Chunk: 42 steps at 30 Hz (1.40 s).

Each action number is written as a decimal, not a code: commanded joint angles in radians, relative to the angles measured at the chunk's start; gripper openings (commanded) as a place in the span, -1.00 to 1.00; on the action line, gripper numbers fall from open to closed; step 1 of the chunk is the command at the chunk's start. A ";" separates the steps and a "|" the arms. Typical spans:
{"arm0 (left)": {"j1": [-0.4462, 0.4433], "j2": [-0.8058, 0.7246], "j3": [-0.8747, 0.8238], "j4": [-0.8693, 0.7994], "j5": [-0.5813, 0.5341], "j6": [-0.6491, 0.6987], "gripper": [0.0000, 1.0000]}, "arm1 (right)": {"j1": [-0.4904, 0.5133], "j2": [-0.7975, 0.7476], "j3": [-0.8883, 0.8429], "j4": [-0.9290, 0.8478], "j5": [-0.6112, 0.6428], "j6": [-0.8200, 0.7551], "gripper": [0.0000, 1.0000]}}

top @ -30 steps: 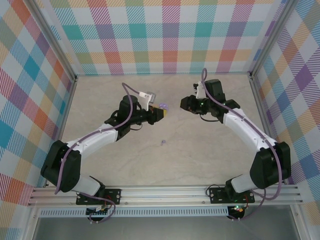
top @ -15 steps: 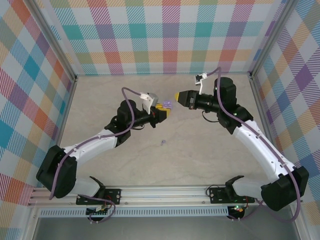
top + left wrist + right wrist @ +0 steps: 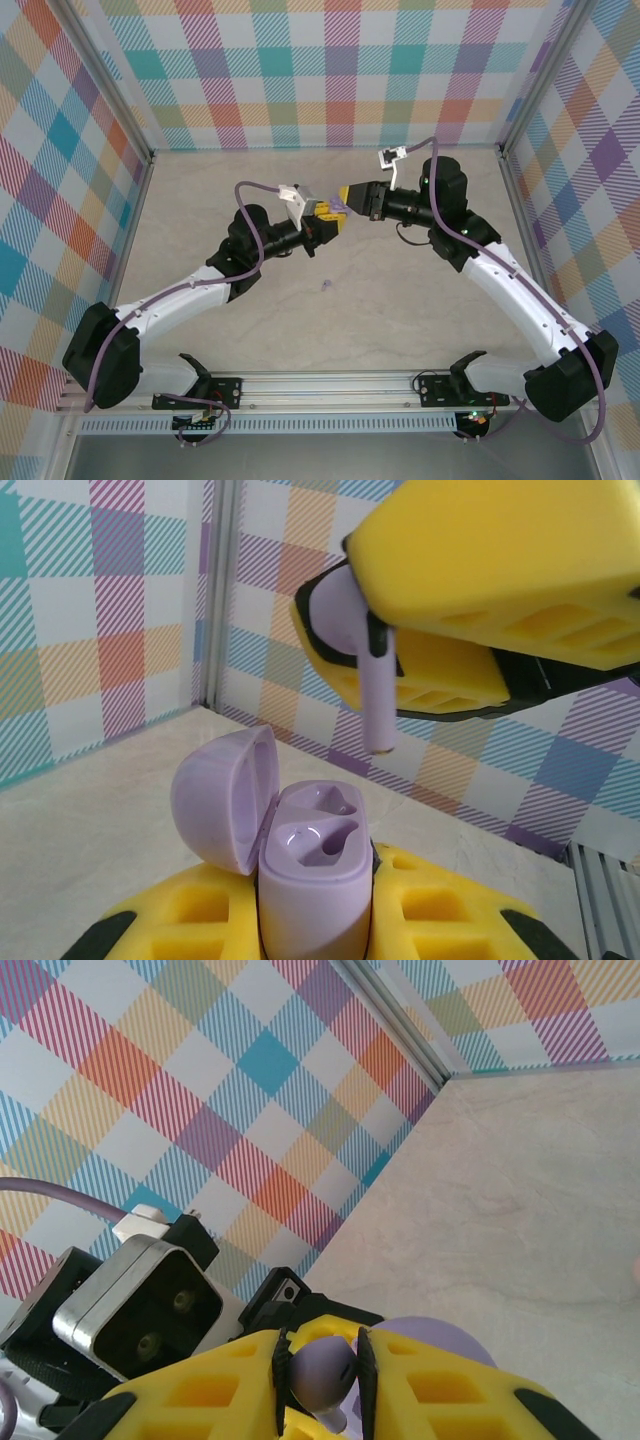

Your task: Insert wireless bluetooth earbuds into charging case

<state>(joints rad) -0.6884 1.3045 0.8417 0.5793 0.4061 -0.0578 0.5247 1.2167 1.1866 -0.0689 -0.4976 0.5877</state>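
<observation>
My left claw (image 3: 327, 223) clamps the open charging case (image 3: 312, 875). My right claw (image 3: 349, 196) pinches a lilac earbud (image 3: 374, 695) just above the case's sockets, a gap between. A second earbud (image 3: 327, 286) lies on open tabletop (image 3: 420, 310) nearside of the case.

The right arm (image 3: 500, 275) has unfolded and reached out leftward. Its hand (image 3: 347, 193) was a clear gap away from the left hand (image 3: 326, 218) and has now come in right beside it, out toward the far edge of the bench (image 3: 400, 310). The left arm (image 3: 190, 290) has stretched out too, its near end leaning further left. The earbud (image 3: 352, 630) pinched in the right hand now hangs close above the open case (image 3: 312, 865).
</observation>
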 commanded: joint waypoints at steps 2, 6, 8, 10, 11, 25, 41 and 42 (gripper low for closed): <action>-0.019 -0.030 0.012 0.042 -0.012 0.022 -0.76 | 0.009 -0.018 0.016 0.035 0.022 -0.015 -0.47; -0.022 -0.037 0.021 0.037 -0.013 0.015 -0.77 | 0.011 -0.019 0.018 0.027 0.033 -0.024 -0.47; -0.023 -0.040 0.025 0.033 -0.015 0.011 -0.77 | 0.012 -0.019 0.019 0.024 0.033 -0.028 -0.47; -0.024 -0.044 0.026 0.031 -0.015 0.012 -0.76 | 0.012 -0.018 0.019 0.022 0.036 -0.031 -0.47; -0.024 -0.046 0.027 0.030 -0.016 0.012 -0.77 | 0.012 -0.020 0.020 0.018 0.038 -0.034 -0.47; -0.025 -0.048 0.049 0.016 -0.028 -0.006 -0.76 | 0.015 -0.014 0.027 -0.003 0.030 -0.051 -0.47; -0.026 -0.045 0.067 0.004 -0.030 -0.011 -0.76 | 0.022 -0.003 0.034 -0.024 0.015 -0.063 -0.46; -0.026 -0.046 0.067 0.005 -0.028 -0.012 -0.76 | 0.021 -0.003 0.035 -0.024 0.015 -0.064 -0.46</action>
<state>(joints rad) -0.6991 1.2778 0.8688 0.5709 0.3794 -0.0628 0.5385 1.2160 1.1870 -0.0917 -0.4656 0.5480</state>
